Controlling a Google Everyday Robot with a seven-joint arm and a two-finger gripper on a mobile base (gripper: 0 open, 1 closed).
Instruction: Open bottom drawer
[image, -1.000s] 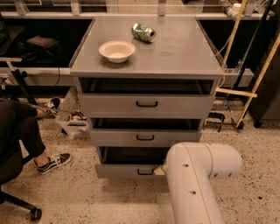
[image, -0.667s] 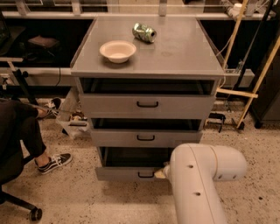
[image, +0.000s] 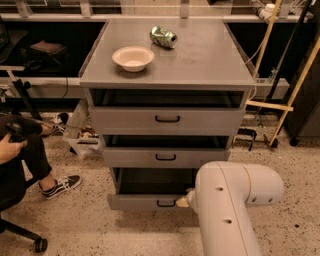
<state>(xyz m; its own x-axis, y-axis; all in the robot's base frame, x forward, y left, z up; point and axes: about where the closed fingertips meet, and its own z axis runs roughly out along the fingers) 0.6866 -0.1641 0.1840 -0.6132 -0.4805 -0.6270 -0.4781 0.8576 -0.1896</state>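
Note:
The bottom drawer (image: 135, 201) is the lowest and narrowest of three grey drawers in a grey cabinet. It stands pulled out a little, with a dark gap above its front. Its small black bar handle (image: 165, 203) shows on the front. My gripper (image: 182, 201) is just right of that handle, at the drawer front. My white arm (image: 227, 205) covers most of it, and only a pale tip shows.
The middle drawer (image: 165, 157) and top drawer (image: 167, 119) sit above. A white bowl (image: 133, 58) and a crushed green can (image: 163, 36) lie on the cabinet top (image: 210, 60). A seated person's leg and shoe (image: 59, 184) are at the left. Wooden poles (image: 295, 90) lean at the right.
The bottom drawer has come out slightly further toward me. My arm has shifted a little to the right and back with it.

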